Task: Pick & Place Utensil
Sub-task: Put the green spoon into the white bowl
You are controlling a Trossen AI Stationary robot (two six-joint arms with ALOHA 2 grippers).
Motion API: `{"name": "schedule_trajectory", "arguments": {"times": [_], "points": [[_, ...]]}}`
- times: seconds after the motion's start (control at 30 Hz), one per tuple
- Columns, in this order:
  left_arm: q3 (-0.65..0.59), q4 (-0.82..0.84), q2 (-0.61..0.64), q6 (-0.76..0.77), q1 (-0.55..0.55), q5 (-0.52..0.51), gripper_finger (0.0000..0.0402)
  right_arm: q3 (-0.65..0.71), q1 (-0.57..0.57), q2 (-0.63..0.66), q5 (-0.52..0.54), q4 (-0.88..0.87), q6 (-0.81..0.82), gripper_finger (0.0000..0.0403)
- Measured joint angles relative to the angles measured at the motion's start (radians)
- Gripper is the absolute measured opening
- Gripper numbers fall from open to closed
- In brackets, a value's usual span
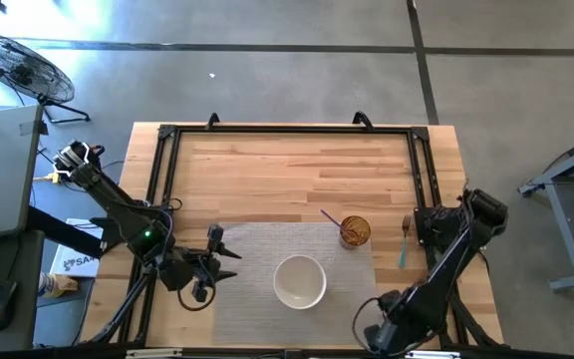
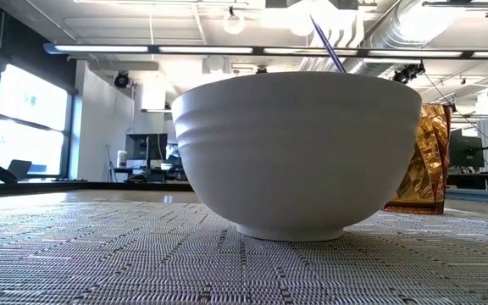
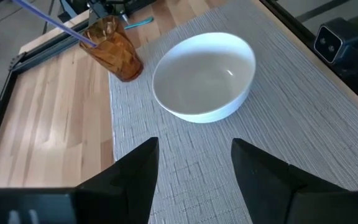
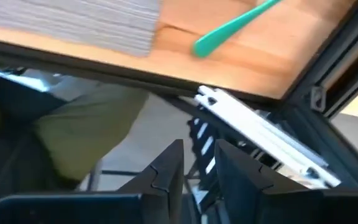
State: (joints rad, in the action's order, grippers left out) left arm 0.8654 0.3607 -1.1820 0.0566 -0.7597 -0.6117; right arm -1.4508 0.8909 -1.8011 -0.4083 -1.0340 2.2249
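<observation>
While the fork lies on bare wood just off the mat's right edge, beside the amber cup, neither arm holds anything. Its long axis runs toward the table's far side, tines away from the robot. The left gripper hovers half open over the mat left of the bowl; the right gripper, nearly closed and empty, sits low by the front edge. Lying flat near the frame rail, the fork could skid or be missed.

The wooden bench is carrying a grey woven mat and a teal-handled fork lying beside the mat.
</observation>
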Motion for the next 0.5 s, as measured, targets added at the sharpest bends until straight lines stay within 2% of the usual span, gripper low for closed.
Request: {"name": "schedule_trajectory", "arguments": {"times": [0.1, 0.27, 0.5], "points": [[0.000, 0.000, 0.000, 0.000, 0.000, 0.000, 0.0197, 0.048, 0.018, 0.000, -0.007, -0.005, 0.006, 0.0096], [0.000, 0.000, 0.000, -0.008, 0.000, -0.001, 0.0197, 0.148, 0.030, 0.000, -0.101, 0.004, 0.013, 0.0131], [0.000, 0.000, 0.000, -0.019, 0.000, -0.005, 0.0197, 0.246, 0.023, 0.000, -0.062, 0.028, -0.073, 0.0204]]}}
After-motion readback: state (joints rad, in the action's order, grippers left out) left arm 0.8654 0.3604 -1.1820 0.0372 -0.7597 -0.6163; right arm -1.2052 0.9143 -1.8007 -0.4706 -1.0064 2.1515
